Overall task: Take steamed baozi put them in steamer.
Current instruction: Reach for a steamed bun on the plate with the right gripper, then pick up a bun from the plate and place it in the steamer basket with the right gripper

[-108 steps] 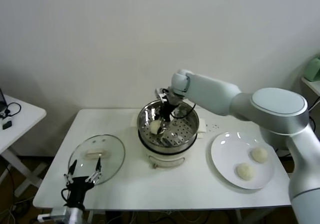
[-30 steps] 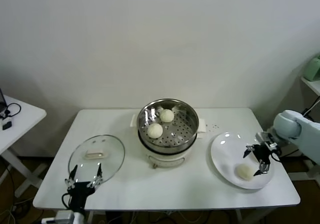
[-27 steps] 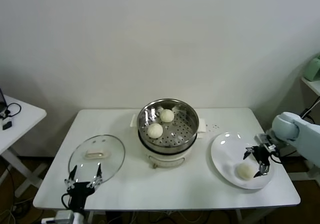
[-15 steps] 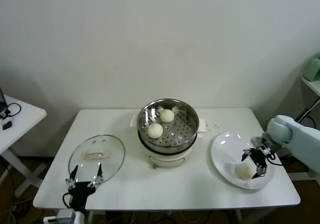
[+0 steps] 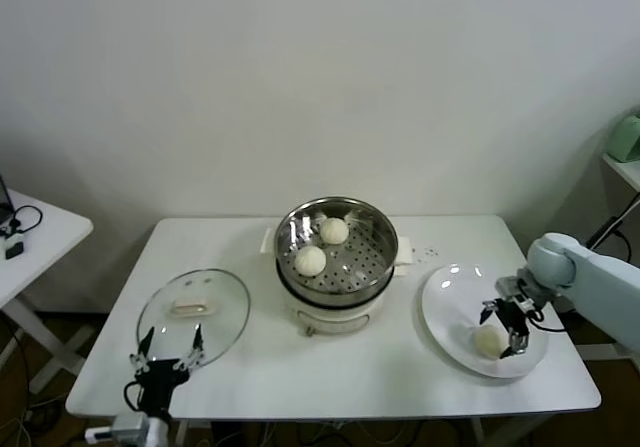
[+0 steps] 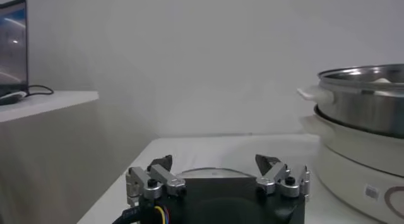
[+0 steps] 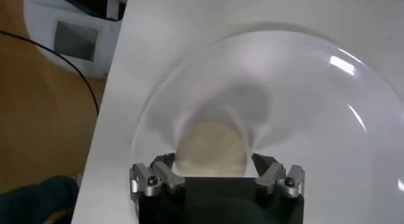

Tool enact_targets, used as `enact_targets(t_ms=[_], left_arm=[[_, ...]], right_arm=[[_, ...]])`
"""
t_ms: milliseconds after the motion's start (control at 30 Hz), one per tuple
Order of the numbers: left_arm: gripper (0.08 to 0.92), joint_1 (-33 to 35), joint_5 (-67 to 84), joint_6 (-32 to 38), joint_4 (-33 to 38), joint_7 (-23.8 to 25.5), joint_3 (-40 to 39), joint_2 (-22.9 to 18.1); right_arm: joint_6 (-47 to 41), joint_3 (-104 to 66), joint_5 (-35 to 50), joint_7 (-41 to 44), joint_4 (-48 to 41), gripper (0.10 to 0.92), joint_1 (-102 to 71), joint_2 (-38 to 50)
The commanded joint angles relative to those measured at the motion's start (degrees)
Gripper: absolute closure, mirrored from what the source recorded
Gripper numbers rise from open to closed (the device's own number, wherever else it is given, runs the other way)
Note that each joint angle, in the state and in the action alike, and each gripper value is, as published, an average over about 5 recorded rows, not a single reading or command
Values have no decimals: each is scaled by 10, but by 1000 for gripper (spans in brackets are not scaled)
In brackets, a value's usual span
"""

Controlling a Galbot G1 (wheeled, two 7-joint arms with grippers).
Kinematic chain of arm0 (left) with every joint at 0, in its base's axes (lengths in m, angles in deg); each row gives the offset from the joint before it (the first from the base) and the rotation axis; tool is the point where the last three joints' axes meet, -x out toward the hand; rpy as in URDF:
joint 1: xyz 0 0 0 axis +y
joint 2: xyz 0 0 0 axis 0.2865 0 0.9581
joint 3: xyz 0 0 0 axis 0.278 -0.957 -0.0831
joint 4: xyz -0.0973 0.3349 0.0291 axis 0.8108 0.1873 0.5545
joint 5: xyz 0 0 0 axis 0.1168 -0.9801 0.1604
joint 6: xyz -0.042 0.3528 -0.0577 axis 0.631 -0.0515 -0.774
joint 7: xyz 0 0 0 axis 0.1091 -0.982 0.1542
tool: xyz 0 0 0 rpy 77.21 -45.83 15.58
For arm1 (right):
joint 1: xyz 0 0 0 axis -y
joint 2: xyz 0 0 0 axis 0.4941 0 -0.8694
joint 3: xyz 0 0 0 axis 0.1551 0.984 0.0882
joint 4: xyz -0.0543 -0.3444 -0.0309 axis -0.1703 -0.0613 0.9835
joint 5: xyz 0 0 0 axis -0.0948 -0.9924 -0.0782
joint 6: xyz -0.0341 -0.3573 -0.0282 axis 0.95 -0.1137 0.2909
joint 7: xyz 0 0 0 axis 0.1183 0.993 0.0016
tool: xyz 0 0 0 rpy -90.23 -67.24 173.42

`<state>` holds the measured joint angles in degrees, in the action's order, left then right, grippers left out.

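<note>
- The right gripper [image 5: 503,324] hung over the flat round white plate [image 5: 448,312] at the right side of the white table [image 5: 260,367], its black fingers spread apart.
- A small round cream-white steamed bun [image 5: 488,341] lay on the near part of that plate, just under the open fingers; in the right wrist view the same bun [image 7: 211,148] sat between the two fingertips, neither of which could be seen touching it.
- The round shiny stainless-steel steamer basket [image 5: 372,235] stood on its white electric pot base [image 5: 335,317] at the middle of the table.
- Two more cream-white buns rested on its perforated floor: one toward the back [image 5: 334,230], the other nearer the front and to the left [image 5: 311,260], close together but apart.
- The round glass lid [image 5: 193,312] lay flat on the table to the left of the pot.
- The left gripper [image 5: 165,359] was parked at the near edge of the table just in front of the lid, fingers apart and holding nothing; its wrist view showed the two fingertips [image 6: 269,165] well separated, with the side of the steamer [image 6: 369,99] beyond them.
</note>
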<state>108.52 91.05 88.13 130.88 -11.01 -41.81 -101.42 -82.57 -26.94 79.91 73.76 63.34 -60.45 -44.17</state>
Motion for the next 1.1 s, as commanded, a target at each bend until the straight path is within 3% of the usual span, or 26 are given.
enact_targets(t_ms=[33, 400, 567, 833, 1100], left_arm=[[177, -2, 1, 0, -1, 1, 2, 1], [177, -3, 1, 0, -1, 1, 2, 0], [177, -3, 2, -1, -2, 1, 2, 2], [177, -6, -6, -3, -1, 1, -3, 1], [177, -7, -17, -8, 3, 0, -12, -6]], right_arm=[[3, -1, -8, -2, -3, 293, -3, -4], [15, -13, -6, 0, 9, 330, 6, 4], [43, -13, -7, 16, 60, 330, 57, 24], [141, 69, -42, 48, 168, 327, 264, 43], [282, 97, -139, 35, 220, 308, 396, -21]])
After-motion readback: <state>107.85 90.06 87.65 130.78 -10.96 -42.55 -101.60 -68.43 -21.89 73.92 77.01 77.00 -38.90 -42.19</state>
